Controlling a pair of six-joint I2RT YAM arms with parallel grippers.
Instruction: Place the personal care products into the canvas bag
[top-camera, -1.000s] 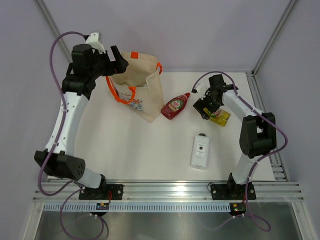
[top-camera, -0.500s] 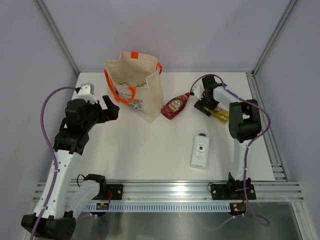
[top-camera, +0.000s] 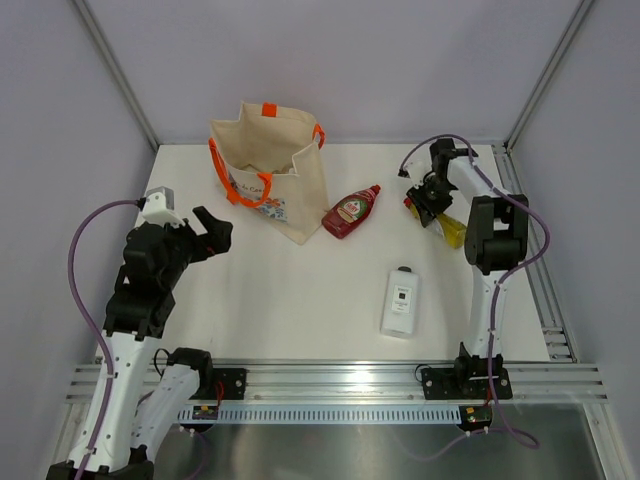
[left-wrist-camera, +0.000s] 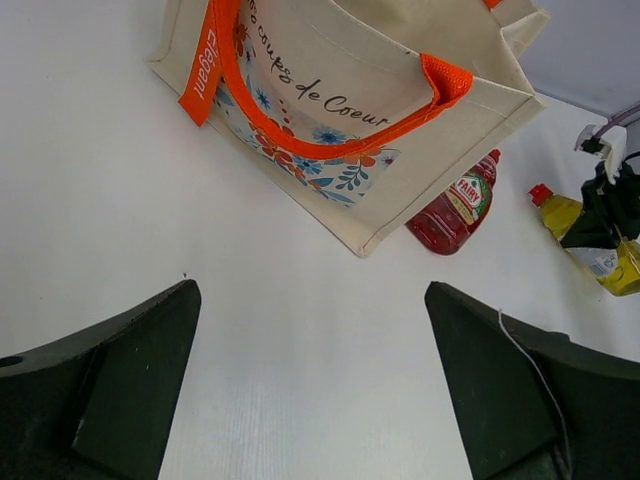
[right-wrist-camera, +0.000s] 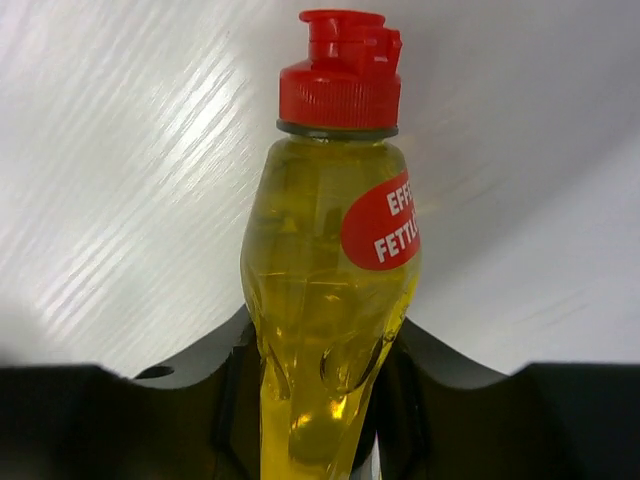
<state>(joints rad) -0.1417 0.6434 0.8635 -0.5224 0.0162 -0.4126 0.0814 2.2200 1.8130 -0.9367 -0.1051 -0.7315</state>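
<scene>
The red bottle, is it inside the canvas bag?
No, the red bottle lies on the table just outside the canvas bag, near its corner.

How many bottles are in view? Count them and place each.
3. A red bottle lies beside the canvas bag, a flat white bottle lies apart, nearer the right arm's base, and a yellow bottle is clamped in the right gripper. The bag may hide others.

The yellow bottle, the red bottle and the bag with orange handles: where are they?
yellow bottle (right-wrist-camera: 330, 300): right wrist view, on its clear body.
red bottle (top-camera: 349, 214): top view, on its label.
canvas bag (top-camera: 305, 195): top view, on its cream side wall.
</scene>
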